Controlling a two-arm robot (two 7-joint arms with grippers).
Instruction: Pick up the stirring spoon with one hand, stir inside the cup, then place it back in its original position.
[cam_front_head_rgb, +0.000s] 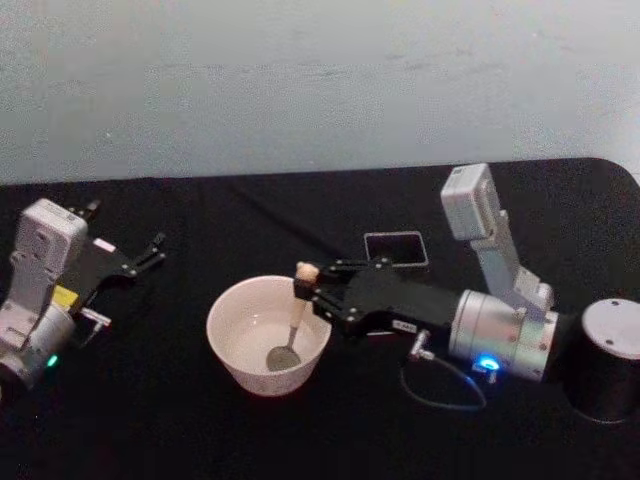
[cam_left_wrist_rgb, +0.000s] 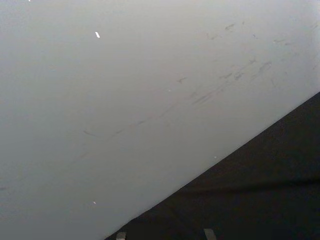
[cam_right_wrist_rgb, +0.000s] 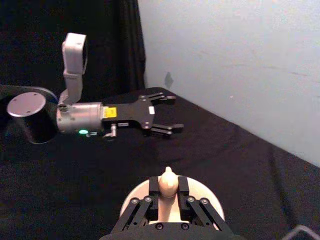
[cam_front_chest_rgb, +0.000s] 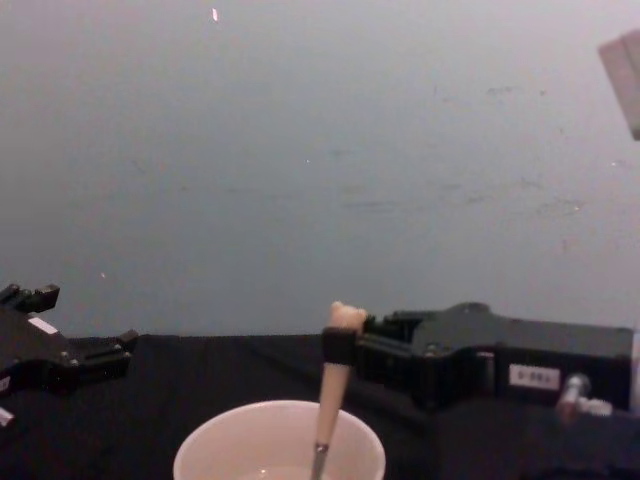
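While my right gripper (cam_front_head_rgb: 306, 288) pinches stirring spoon (cam_front_head_rgb: 294, 322), I want small circles inside cup (cam_front_head_rgb: 222, 318), off rim; holder (cam_front_head_rgb: 396, 248) at 2 o'clock; left gripper (cam_front_head_rgb: 152, 250) parked, wide.

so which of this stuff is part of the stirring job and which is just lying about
In the job: spoon, cup, holder, right tool shut on the spoon over the cup.
Just about: left tool, open, parked left; black table.
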